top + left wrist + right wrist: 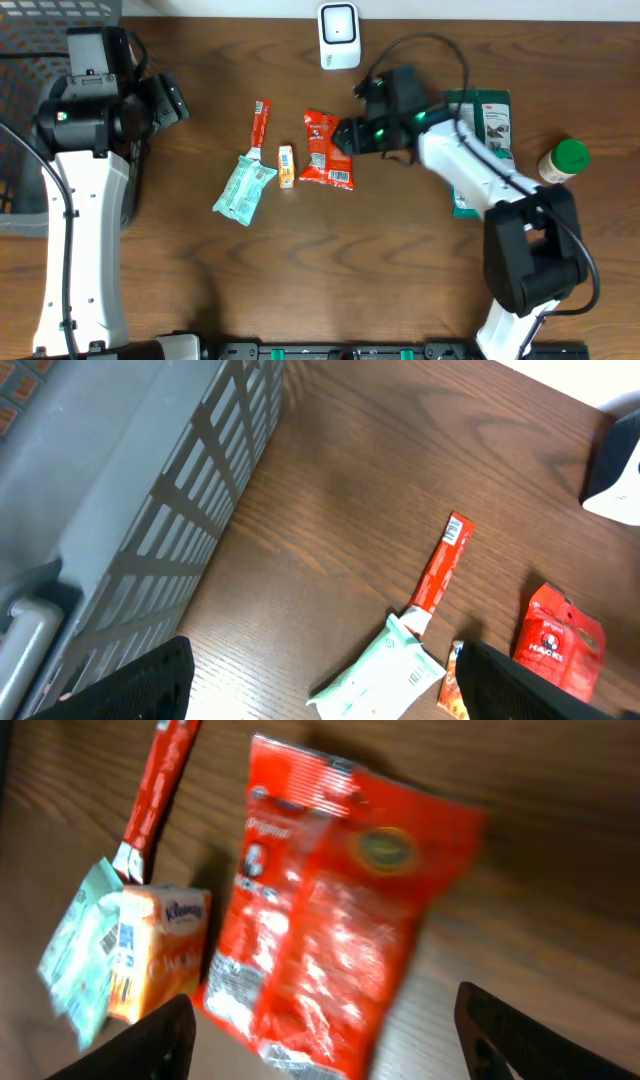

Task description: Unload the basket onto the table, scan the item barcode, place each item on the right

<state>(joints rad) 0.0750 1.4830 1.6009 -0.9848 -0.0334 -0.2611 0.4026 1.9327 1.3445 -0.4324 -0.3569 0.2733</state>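
The red snack bag (327,150) lay flat near the middle of the wooden table (300,270), just right of a small orange tissue pack (286,166); my right gripper (345,135) hovered at its far right corner, fingers spread wide, gripping nothing; further left lay a mint-green packet (244,187) and a red stick sachet (260,128); a white scanner (339,36) stood at the far edge; my left gripper (175,100) hung well left, beside a grey basket (30,60), jaws wide apart and empty.

Likely lab checkout mock-up — barcode scanner (339,35), plastic basket (20,50), snack packets (327,150) on wooden table (300,270).
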